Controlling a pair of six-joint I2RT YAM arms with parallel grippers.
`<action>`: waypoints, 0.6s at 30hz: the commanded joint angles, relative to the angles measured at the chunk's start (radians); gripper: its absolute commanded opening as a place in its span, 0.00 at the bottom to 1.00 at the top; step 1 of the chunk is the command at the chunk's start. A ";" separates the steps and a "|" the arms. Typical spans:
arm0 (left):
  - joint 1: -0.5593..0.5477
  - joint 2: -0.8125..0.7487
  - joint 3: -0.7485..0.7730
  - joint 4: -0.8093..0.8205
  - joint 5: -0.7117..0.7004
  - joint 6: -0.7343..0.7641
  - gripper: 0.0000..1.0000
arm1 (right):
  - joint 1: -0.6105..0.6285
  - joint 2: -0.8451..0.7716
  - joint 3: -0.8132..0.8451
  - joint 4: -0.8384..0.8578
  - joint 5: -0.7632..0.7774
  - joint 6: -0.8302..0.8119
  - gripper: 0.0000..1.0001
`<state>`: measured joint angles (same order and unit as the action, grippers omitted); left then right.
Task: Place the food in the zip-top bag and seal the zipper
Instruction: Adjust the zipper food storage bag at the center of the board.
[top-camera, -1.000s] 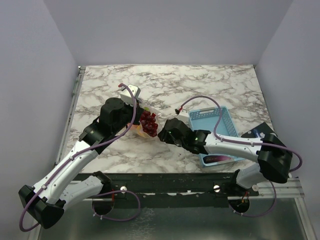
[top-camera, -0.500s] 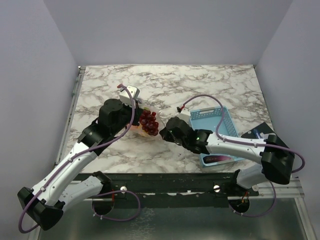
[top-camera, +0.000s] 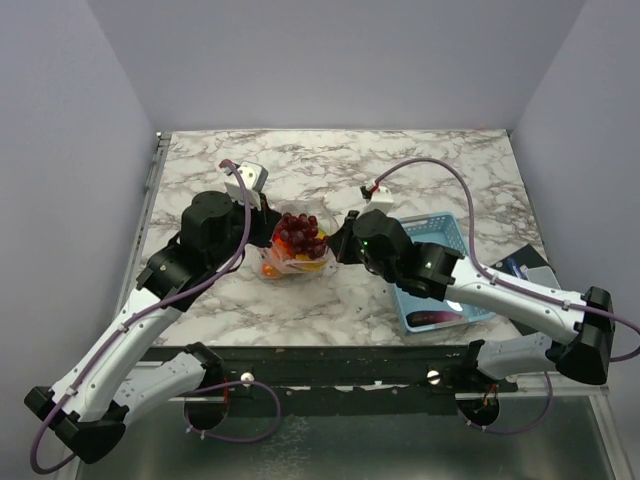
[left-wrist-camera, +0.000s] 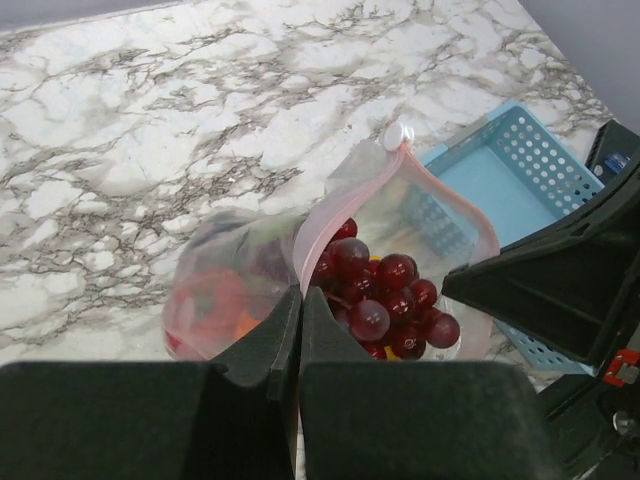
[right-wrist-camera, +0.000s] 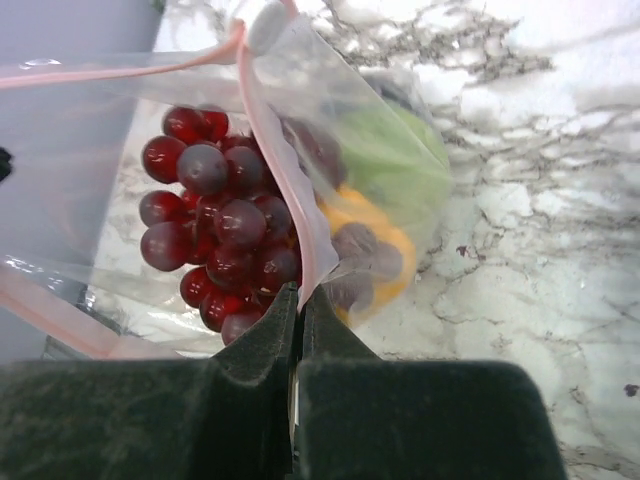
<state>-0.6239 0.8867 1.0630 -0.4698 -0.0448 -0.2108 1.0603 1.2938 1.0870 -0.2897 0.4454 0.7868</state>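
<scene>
The clear zip-top bag (top-camera: 293, 250) hangs lifted between my two grippers over the table's middle. Its mouth is open, with the pink zipper (left-wrist-camera: 318, 222) strip along the rim and a white slider (left-wrist-camera: 396, 136) at the far end. Dark red grapes (left-wrist-camera: 378, 296) sit on top inside; orange, red, green and purple food shows through the plastic below (right-wrist-camera: 372, 240). My left gripper (left-wrist-camera: 300, 296) is shut on the zipper strip at the bag's left side. My right gripper (right-wrist-camera: 299, 296) is shut on the zipper strip (right-wrist-camera: 300, 215) at the bag's right side.
A light-blue plastic basket (top-camera: 438, 268) stands to the right of the bag, under my right arm, with a purple piece (top-camera: 436, 319) at its near end. A dark packet (top-camera: 520, 268) lies at the table's right edge. Marble table (top-camera: 340, 160) extends behind.
Both grippers have risen, lifting the bag off the table. The bag's mouth has spread open between them, and the grapes have settled upright inside.
</scene>
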 joint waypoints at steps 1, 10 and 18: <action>-0.007 0.000 0.087 -0.080 0.043 -0.034 0.00 | -0.001 -0.053 0.124 -0.109 0.021 -0.163 0.00; -0.007 0.026 0.092 -0.111 0.092 -0.106 0.00 | -0.002 -0.057 0.255 -0.222 0.049 -0.283 0.01; -0.007 0.042 -0.140 -0.006 0.107 -0.187 0.00 | -0.002 -0.030 0.088 -0.194 0.060 -0.237 0.01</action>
<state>-0.6243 0.9100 0.9863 -0.5167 0.0177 -0.3420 1.0592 1.2549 1.2148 -0.4725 0.4702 0.5480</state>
